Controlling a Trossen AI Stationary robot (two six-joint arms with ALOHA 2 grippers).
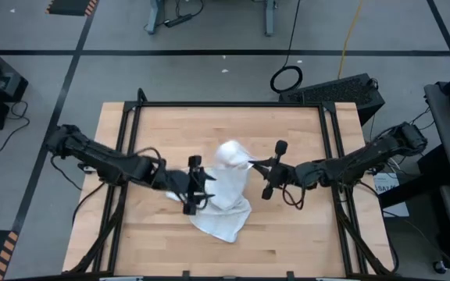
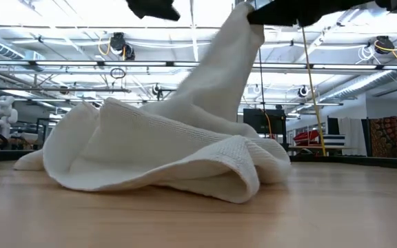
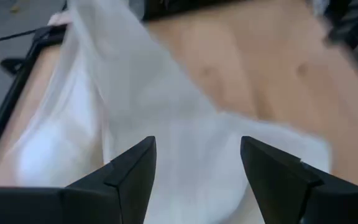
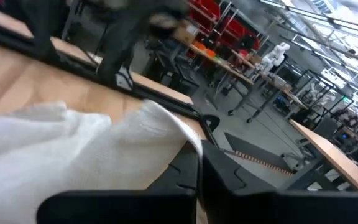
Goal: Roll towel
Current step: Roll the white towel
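Towel still unrolled

We see the towel (image 1: 223,195) crumpled mid-table (image 1: 303,242), no roll begun. The right gripper (image 1: 254,164) pinches one edge, lifting it into a peak. The left gripper (image 3: 197,171) hangs with fingers spread above the cloth. We judge nearly everything remains.

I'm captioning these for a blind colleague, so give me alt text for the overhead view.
A crumpled white towel lies mid-table on a wooden table, one corner pulled up by the right gripper, which is shut on it. The left gripper sits open over the towel's left edge, with both dark arms reaching in from the sides.
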